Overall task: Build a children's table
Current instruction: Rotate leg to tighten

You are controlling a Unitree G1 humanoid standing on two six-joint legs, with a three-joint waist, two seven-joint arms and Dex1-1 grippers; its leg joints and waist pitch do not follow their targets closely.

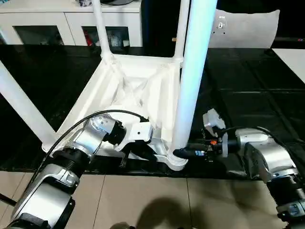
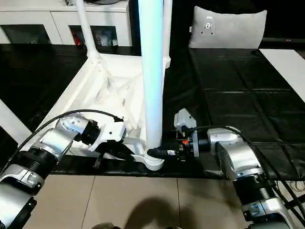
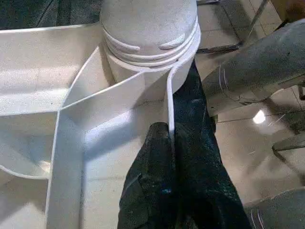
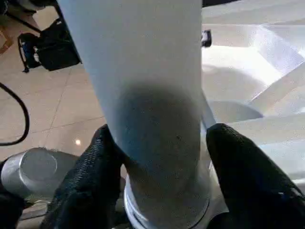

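White plastic tabletop (image 1: 121, 90) lies upside down on a black mat (image 1: 248, 95), its ribbed underside facing up. Four white tube legs stand in its round corner sockets. The nearest leg (image 1: 193, 71) rises at the corner closest to the robot, on the robot's right side of the tabletop; its threaded base sits in the socket (image 3: 147, 43) there. Two more legs stand at the far corners, and one (image 1: 21, 107) leans out at the near left corner.

The left gripper (image 1: 138, 150) reaches in from the left, its two black fingers (image 3: 159, 186) pinched tight together on a thin upright rib of the tabletop, just beside the near socket.

The right gripper (image 1: 183, 152) comes in level from the right at the foot of the nearest leg. Its two black fingers (image 4: 95, 167) stand apart on either side of the tube, close against it just above the socket; whether they press on it cannot be told.

Beyond the mat stand a white cabinet (image 1: 71, 21) with glass doors and a pale grey cushion (image 2: 228, 26). Beige floor tiles (image 1: 143, 200) lie in front.
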